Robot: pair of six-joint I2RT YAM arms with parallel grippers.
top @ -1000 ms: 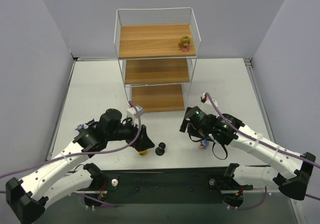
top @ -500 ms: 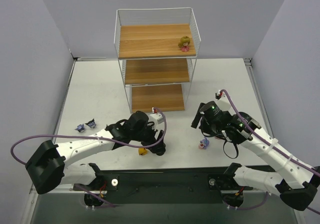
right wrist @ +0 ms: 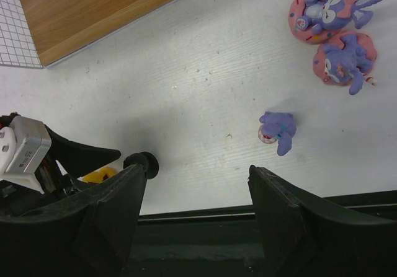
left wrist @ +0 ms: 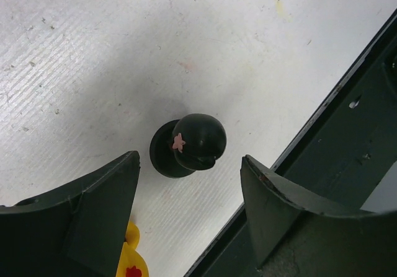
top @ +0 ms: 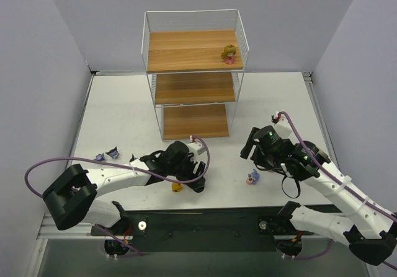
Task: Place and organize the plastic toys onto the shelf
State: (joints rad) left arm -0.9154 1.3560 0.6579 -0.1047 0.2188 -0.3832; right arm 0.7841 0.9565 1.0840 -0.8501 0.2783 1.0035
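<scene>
Left wrist view: my left pincer [left wrist: 189,165], jaws wide apart, holding nothing. The black doll [left wrist: 197,139] stands at the near edge of the table [left wrist: 93,54], directly between my two fingers, with a gap on each side. It appears upright, its long axis pointing up toward me. The yellow doll [left wrist: 133,261] lies just beside one finger. My right pincer [right wrist: 197,171], likewise open and empty, is well apart to the right. The shelf [top: 186,48] stands on the far side.
</scene>
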